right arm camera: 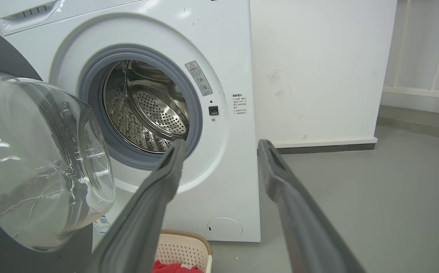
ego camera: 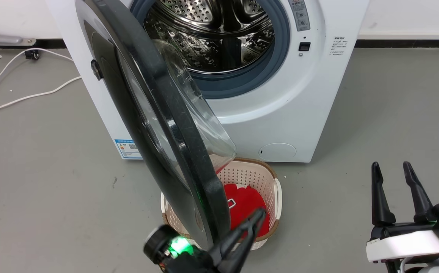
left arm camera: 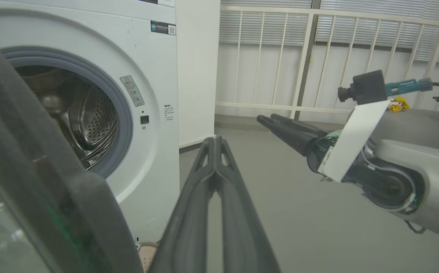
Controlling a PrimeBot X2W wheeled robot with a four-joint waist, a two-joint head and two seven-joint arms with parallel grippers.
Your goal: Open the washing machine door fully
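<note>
Your door [ego camera: 177,129] is a big round shiny black disc with a clear glass bowl [ego camera: 200,113] bulging from its middle. It stands part open from the white boxy washer [ego camera: 280,113], hinged on the left, its low end above a pale basket [ego camera: 268,178] full of little holes. A red cloth [ego camera: 244,206] lies in the basket. Inside the washer you see a shiny steel drum [ego camera: 211,34] dotted with holes, with a grey rubber ring [ego camera: 242,85] round it. Your left gripper [ego camera: 259,215] is squeezed tight on nothing, just beside the door's low edge; you cannot tell if it touches. Your right gripper [ego camera: 391,167] is spread wide, well apart from the door. The floor [ego camera: 375,113] is smooth and grey, with a white cable [ego camera: 22,96] curling on it. A white railing [left arm camera: 310,57] stands near.
</note>
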